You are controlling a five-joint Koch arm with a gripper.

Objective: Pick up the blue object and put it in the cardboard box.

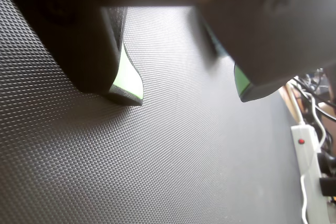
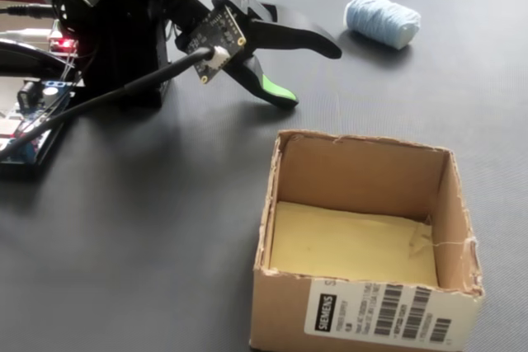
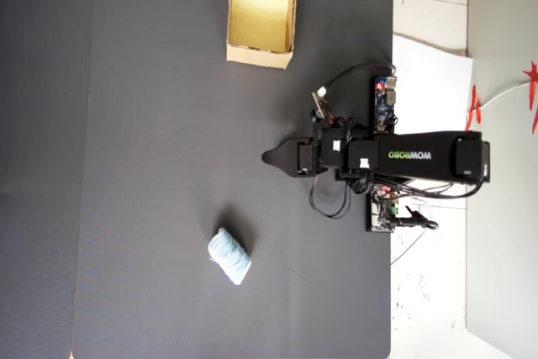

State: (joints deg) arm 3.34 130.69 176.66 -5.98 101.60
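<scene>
The blue object point(image 2: 382, 18), a pale blue bundle of wound yarn, lies on the dark mat point(image 2: 165, 245) at the back right of the fixed view, well beyond my fingertips. Overhead, the blue object point(image 3: 229, 256) lies below and left of my gripper point(image 3: 271, 157). The cardboard box point(image 2: 269, 204) stands open and empty at the front of the fixed view, and the box point(image 3: 259, 56) is at the top overhead. My gripper point(image 2: 312, 76) hovers low over the mat between them, open. In the wrist view the gripper point(image 1: 186, 95) has only textured mat between its green-padded fingers point(image 1: 126, 74).
The arm's base and circuit boards point(image 2: 49, 47) with cables sit at the left of the fixed view. A white power strip point(image 1: 310, 156) lies off the mat's edge in the wrist view. White sheets point(image 3: 429, 81) lie right of the mat overhead.
</scene>
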